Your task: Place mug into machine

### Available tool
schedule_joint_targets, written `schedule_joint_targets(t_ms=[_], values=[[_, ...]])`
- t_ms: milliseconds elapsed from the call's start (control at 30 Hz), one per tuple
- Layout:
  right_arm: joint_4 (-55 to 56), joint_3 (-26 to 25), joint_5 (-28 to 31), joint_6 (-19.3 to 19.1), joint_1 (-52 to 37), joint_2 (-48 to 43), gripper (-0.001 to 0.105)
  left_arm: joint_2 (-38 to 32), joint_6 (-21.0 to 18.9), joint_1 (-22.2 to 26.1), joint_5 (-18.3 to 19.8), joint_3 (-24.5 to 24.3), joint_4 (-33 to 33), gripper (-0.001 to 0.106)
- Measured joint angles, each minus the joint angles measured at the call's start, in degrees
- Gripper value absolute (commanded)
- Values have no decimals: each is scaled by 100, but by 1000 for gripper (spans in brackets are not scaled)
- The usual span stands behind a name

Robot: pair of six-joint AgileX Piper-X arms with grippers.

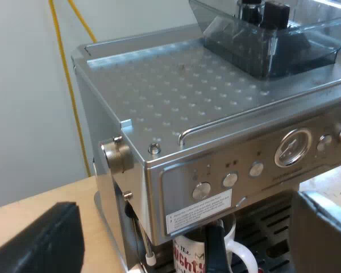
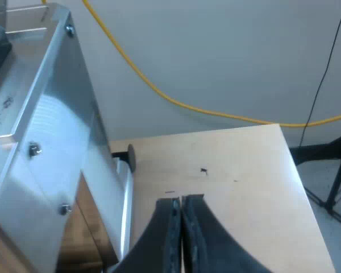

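A white mug with red lettering stands upright under the espresso machine's front panel, on the drip area. A dark part hangs in front of the mug and hides a strip of it. My left gripper is open wide, one finger to each side, a little back from the mug and holding nothing. My right gripper is shut on nothing above the wooden table, close beside the machine's metal side wall.
The bean hopper sits on the machine's dimpled top, behind a thin rail. A round gauge and buttons line the panel. A yellow cable hangs along the wall. A black stand is past the table's edge.
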Motion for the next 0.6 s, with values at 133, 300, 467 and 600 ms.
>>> schedule_joint_targets(t_ms=[133,300,467,600], values=[[230,0,-180,-244,-660,-144,0,-31,0,15,0,0,317,74],[373,0,-422,-552,-1007,-490,0,-171,39,15,-47,0,604,74],[498,109,-465,-752,-1116,-902,0,-495,39,15,-361,0,610,74],[468,533,-587,-790,-1115,-1454,0,-960,39,15,-537,58,610,74]])
